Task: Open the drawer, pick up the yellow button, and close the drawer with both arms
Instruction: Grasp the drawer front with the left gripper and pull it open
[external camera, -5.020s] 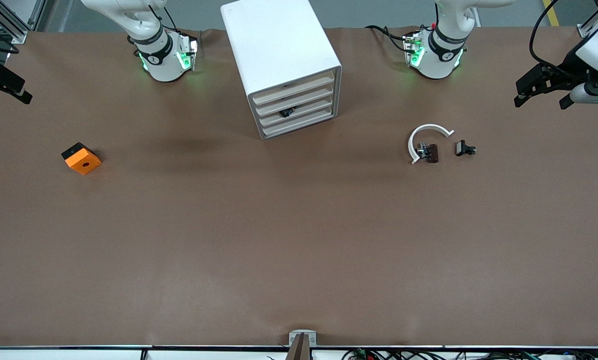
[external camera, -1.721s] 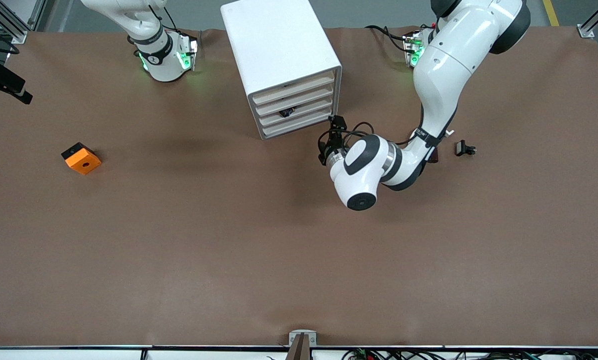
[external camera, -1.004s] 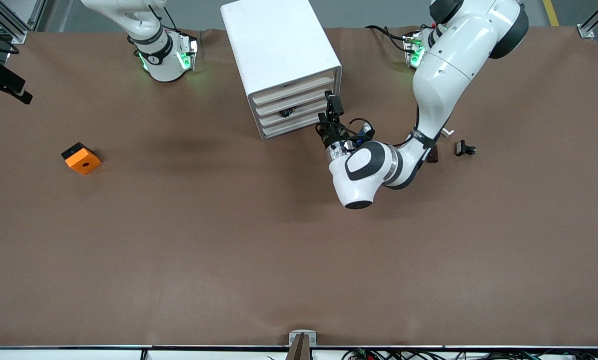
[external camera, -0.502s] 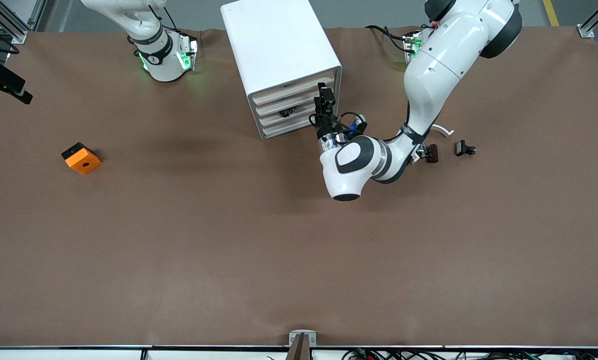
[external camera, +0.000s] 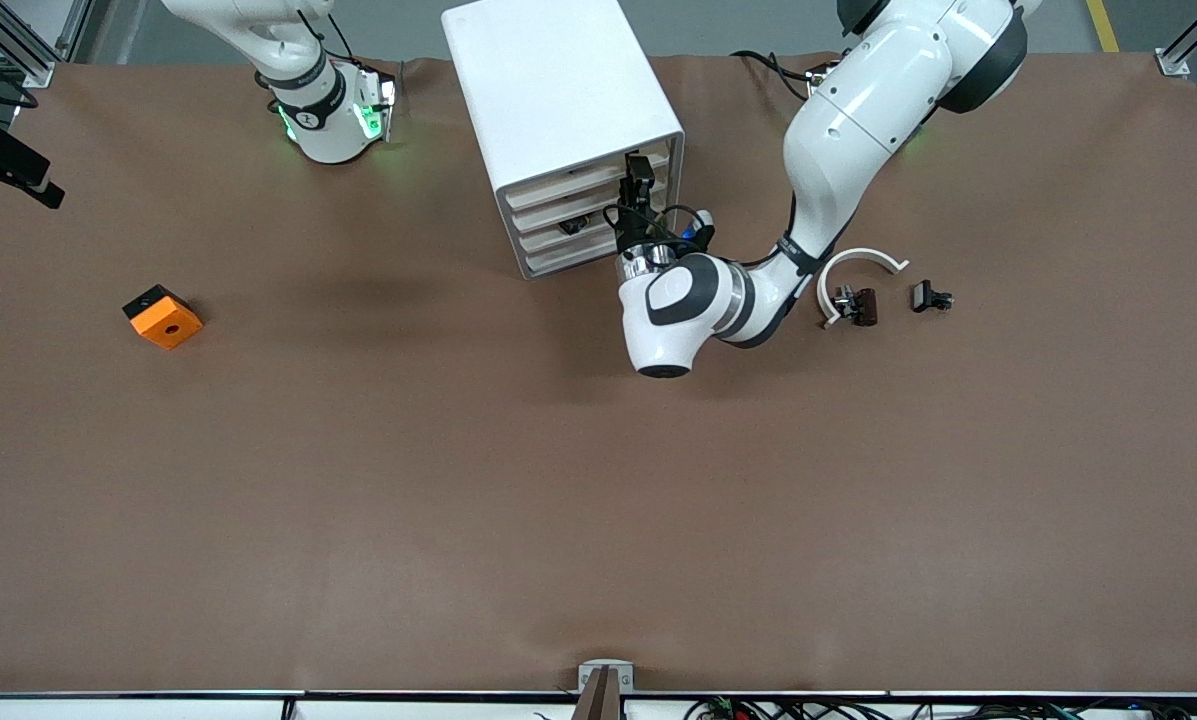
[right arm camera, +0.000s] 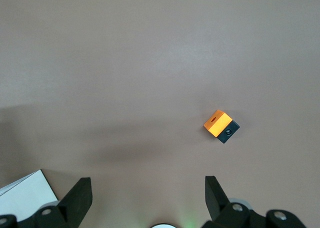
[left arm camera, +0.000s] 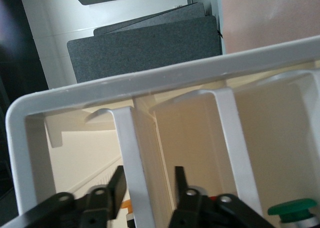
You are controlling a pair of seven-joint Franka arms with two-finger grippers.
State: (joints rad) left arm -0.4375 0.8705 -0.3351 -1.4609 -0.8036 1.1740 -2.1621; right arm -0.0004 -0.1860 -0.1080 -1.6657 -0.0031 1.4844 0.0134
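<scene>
The white cabinet (external camera: 558, 90) stands at the robots' edge of the table, its four drawers shut. My left gripper (external camera: 638, 172) is open at the top drawer's cream slotted front (external camera: 578, 172), at its end toward the left arm. In the left wrist view the gripper (left arm camera: 149, 183) has its fingers (left arm camera: 118, 184) astride a white upright bar (left arm camera: 129, 153) of that front, not shut on it. A small orange and black bit (left arm camera: 126, 206) shows low by the bar; I cannot tell whether it is the button. My right gripper (right arm camera: 147, 195) is open and empty, high over the table, waiting.
An orange cube with a dark hole (external camera: 163, 316) lies toward the right arm's end, also in the right wrist view (right arm camera: 220, 125). A white arc (external camera: 858, 262) and two black clips (external camera: 863, 305) lie toward the left arm's end. A dark item (external camera: 573, 225) shows in the third drawer's slot.
My left arm has swung in from its end of the table to the cabinet front, and its gripper has come down to the top drawer. The right arm has not moved.
</scene>
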